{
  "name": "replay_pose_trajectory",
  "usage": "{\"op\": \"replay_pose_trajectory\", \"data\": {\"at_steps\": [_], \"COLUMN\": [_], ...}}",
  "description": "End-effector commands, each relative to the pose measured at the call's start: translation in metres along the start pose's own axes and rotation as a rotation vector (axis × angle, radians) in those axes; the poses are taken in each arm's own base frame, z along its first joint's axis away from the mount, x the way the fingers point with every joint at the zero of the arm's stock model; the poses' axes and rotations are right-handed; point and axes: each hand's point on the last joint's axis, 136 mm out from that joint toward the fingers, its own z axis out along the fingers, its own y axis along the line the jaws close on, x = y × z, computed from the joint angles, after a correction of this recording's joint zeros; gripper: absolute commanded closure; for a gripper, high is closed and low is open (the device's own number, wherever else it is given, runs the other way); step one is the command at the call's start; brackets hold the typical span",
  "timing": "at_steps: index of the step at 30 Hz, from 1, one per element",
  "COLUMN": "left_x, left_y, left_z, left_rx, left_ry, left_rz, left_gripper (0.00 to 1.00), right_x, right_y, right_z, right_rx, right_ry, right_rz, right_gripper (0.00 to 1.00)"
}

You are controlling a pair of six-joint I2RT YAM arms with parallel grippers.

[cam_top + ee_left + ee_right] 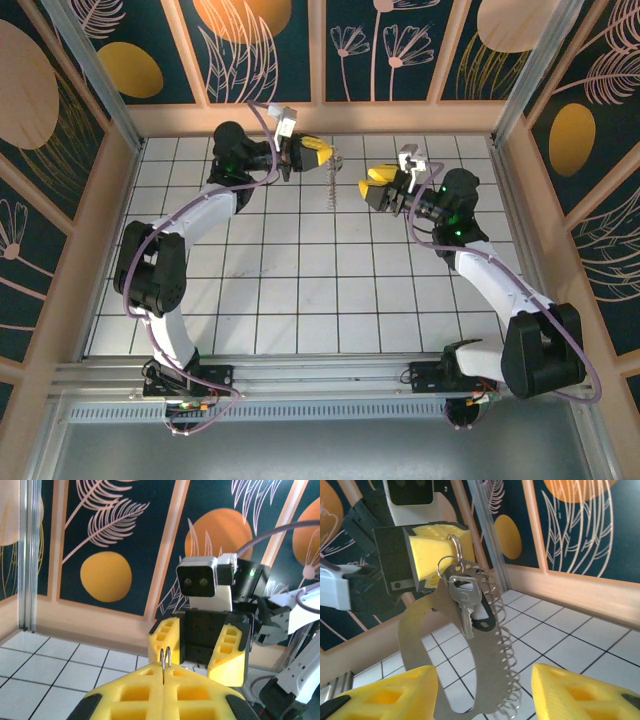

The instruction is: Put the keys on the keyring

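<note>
1. We see the left gripper [318, 153] raised over the far part of the tiled table [300, 290]. Its yellow fingers [150, 692] are pressed flat together.
2. In the left wrist view, a thin double wire loop [166, 656] pokes up out of the seam between those fingers. We read the jaws as clamped tight on it.
3. That wire loop is the top of the keyring [412, 630], which hangs straight down from the left gripper, in the air between the two arms.
4. The keyring is a flat, silvery oval band. In the right wrist view a wire coil [506, 650] runs down its right edge.
5. The keys [464, 605] hang near the top of the keyring, just below the left gripper.
6. A silver key lies in front, its blade pointing down across the opening of the band. A black head [485, 623] sits just behind it, overlapping it.
7. The right gripper [383, 188] faces the left one from the right, near it but apart.
8. Its jaws stand well open and hold nothing.
9. In the right wrist view, its two yellow fingers [395, 695] flank the lower part of the keyring, with a gap only on the right side.
10. We cannot tell whether the bottom of the band is level with those fingers or beyond them.
</note>
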Motion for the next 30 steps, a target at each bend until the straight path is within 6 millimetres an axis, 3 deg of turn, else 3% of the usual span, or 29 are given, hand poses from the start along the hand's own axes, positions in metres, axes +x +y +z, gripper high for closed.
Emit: {"op": "replay_pose_trajectory", "data": {"at_steps": [1,13,30], "left_x": [-0.027,-0.021,-0.014], "left_y": [-0.025,-0.036,-0.037], "left_z": [0.0,0.012,0.025], "left_rx": [0.061,0.128,0.154], "left_ry": [-0.1,-0.091,-0.061], "left_rz": [0.062,0.027,0.007], "left_gripper": [1.0,1.0,1.0], "right_x": [-0.023,-0.036,-0.036], "right_y": [0.015,0.021,0.031], "right_z": [0.003,0.013,0.027], "right_rx": [-0.09,-0.211,-0.337], "right_ry": [-0.038,-0.011,0.029], "right_rz": [-0.069,-0.102,-0.111], "right_gripper": [0.48,0.47,0.46]}}
